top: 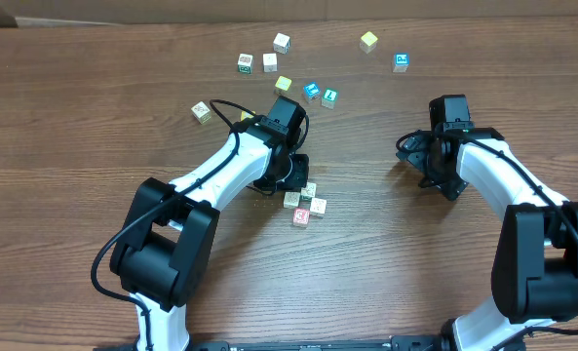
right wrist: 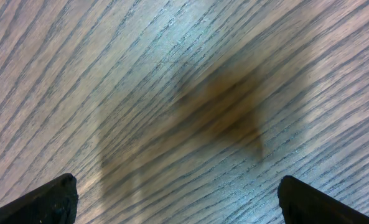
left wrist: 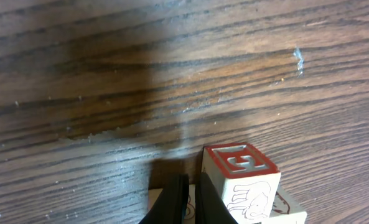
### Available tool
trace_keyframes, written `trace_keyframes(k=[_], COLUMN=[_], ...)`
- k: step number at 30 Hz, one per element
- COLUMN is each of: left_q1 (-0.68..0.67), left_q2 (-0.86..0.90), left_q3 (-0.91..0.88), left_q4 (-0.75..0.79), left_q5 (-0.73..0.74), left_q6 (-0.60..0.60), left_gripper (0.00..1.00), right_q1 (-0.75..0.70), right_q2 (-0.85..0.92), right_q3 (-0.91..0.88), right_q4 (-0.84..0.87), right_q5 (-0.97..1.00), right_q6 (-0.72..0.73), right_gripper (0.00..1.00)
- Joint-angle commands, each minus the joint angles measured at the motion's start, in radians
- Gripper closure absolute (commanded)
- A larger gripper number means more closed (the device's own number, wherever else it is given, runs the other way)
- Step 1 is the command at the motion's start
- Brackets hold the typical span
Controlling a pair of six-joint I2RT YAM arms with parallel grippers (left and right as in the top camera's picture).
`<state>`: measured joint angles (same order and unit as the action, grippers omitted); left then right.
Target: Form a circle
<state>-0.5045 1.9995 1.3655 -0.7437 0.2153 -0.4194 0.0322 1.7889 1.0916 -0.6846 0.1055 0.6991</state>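
**Overhead:** looking down at a slant from high above the wooden table (top: 74, 117), taking in the whole scene.
**Left wrist:** pointing down, hovering very near a small cluster of cubes, also showing in the overhead view.
**Right wrist:** facing down, close onto the table's grain.

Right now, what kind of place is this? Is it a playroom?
Probably a robot workbench or lab, not a playroom. A left arm and a right arm stand at a wooden table, with small picture cubes scattered on it for practice.
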Motion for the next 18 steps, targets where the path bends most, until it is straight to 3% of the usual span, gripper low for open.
trace_keyframes(k=[1, 18], left_q1=[-0.010, 0.024], left_q2=[0.003, 0.003], left_q3=[0.000, 0.092], left_q4=[-0.009, 0.003], left_q5=[0.019, -0.069], left_q6=[0.009, 0.023], left_gripper=[0.96, 0.94], right_q1=[-0.007, -0.007], right_q2=[0.003, 0.003], right_q3=[-0.006, -0.006], right_q4=[0.003, 0.003], right_q5=[0.014, 0.014], right_q6=[-0.001, -0.001], right_gripper=[0.00, 0.00])
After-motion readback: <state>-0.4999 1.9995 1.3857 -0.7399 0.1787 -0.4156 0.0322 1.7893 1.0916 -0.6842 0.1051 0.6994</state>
